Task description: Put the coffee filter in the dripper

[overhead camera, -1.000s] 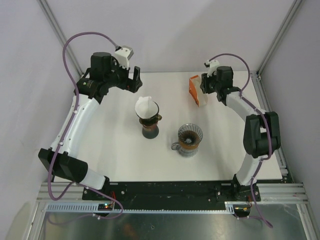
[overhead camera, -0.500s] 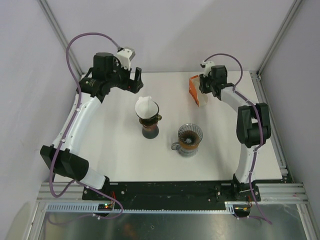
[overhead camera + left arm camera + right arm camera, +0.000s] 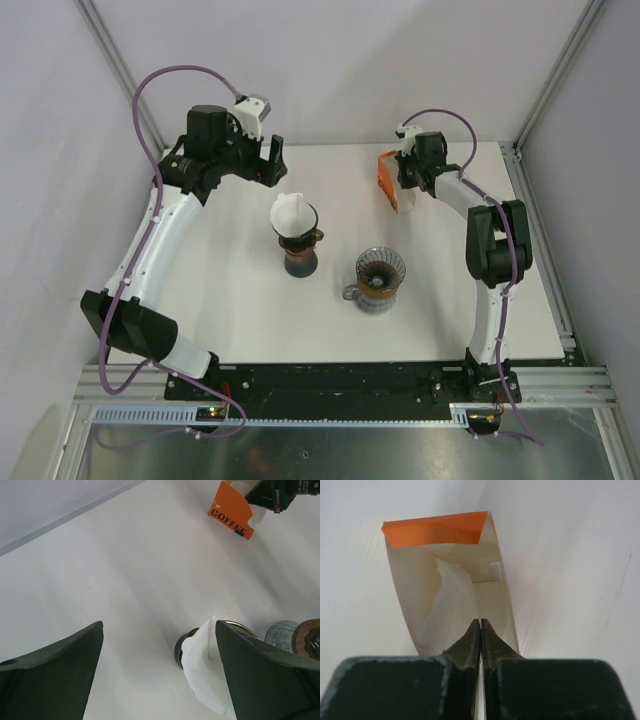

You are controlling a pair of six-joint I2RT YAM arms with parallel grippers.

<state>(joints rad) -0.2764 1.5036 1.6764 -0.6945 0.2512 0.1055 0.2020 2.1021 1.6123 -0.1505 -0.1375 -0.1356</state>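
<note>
— Where does the right gripper (image 3: 480, 622) stand?

— At the far right of the table (image 3: 230, 300), inside the open mouth of the orange box (image 3: 435, 528); its fingers are pressed tight together, tip against tip.

— Pinching anything?

— That cannot be told; the coffee filter (image 3: 442, 597) lies pale against the box's inner wall, just left of the tips, and whether a sheet is caught between them does not show.

— And the left gripper (image 3: 268, 160)?

— Spread wide, with nothing between its fingers (image 3: 55, 675); it hangs over the far left of the table, above and behind the tall dripper (image 3: 313, 218).

— What is in that one?

— A white paper cone (image 3: 291, 212), leaning out over the rim on the far side; the tall dripper sits on a dark stand (image 3: 300, 262) near the middle of the table.

— Is there another?

— The glass dripper (image 3: 380, 270), with a brown ring inside, stands just to the right of the stand and nearer the arms' bases; apart from the box and from both grippers; no paper shows in it.

— How does the box sit?

— Tilted, its opening toward the right gripper; the left wrist view reads COFFEE on its orange face.
</note>
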